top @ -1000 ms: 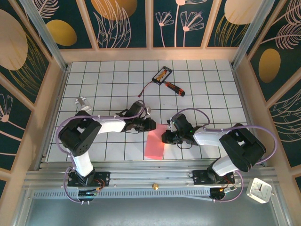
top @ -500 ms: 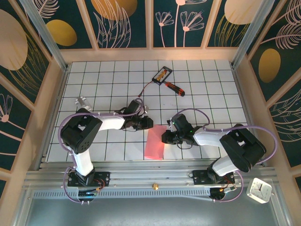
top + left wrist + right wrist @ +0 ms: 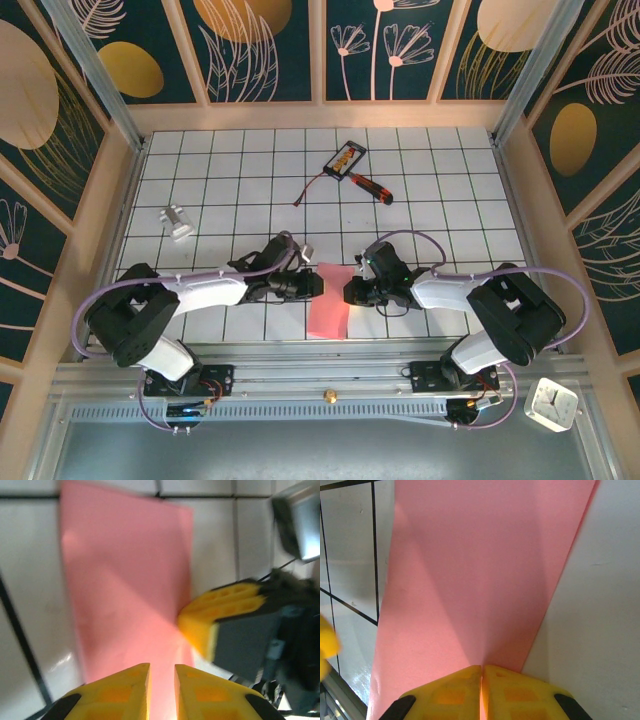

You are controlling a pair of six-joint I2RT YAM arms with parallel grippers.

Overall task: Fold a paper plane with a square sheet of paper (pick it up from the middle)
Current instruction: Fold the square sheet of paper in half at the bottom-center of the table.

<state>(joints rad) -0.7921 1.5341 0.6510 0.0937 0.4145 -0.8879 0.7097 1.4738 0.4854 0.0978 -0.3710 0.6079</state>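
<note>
One pink sheet of paper (image 3: 328,308), folded to a rectangle, lay near the front of the white tiled table (image 3: 450,190). The right gripper (image 3: 350,292) pinched its right edge. The left gripper (image 3: 318,285) hung over it, jaws a slit apart, grip unclear. Behind lay one red-handled screwdriver (image 3: 370,187) and one black-and-orange card (image 3: 345,158), below floral-panelled walls (image 3: 260,50).

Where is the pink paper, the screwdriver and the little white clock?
pink paper (image 3: 328,316): top view, middle of the sheet.
screwdriver (image 3: 371,186): top view, on its red handle.
white clock (image 3: 551,403): top view, on its face.
</note>
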